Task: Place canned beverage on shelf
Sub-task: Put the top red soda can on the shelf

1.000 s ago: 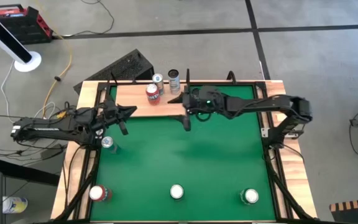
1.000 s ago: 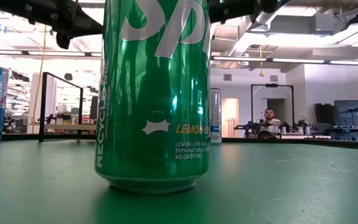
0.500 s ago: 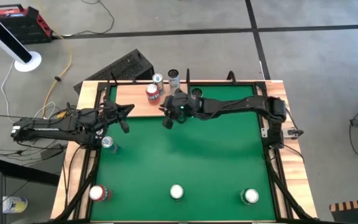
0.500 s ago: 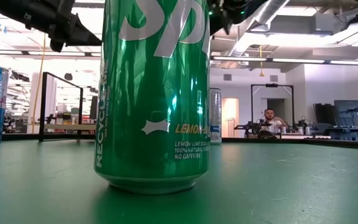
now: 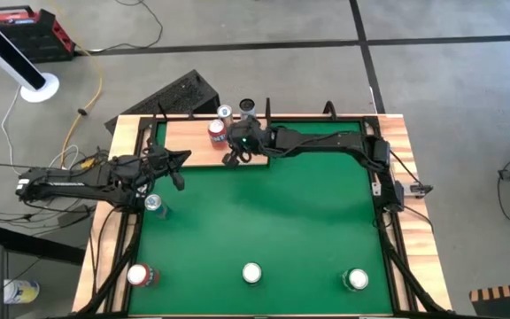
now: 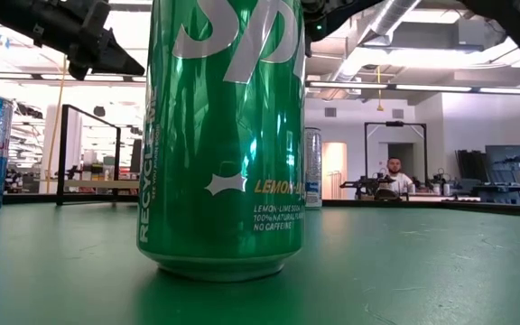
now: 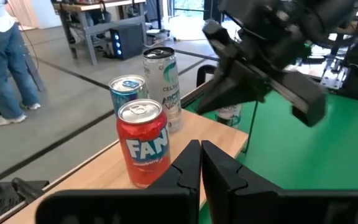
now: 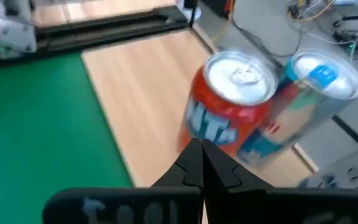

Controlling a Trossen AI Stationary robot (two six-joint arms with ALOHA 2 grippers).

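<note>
On the pale wooden shelf at the table's far left stand a red can, a blue-topped can and a white can. My right gripper reaches across from the right, shut, just to the near right of the red can. My left gripper hovers shut off the shelf's near left, pointing at the same red can. A green can stands on the green table close to the low camera. My right gripper's shut fingers point slanting down at the lower side of the red can from the table's near right. Whether they touch it, I cannot tell. The can stands upright on the shelf.
More cans stand on the green table: one silver below my left gripper, one red at the near left, one at the near middle, one at the near right. A person sits in the room behind.
My right gripper has travelled toward the table's left along the far edge, stretching out and sinking a little, and has come up beside the red can on the shelf. The cans stand where they were.
</note>
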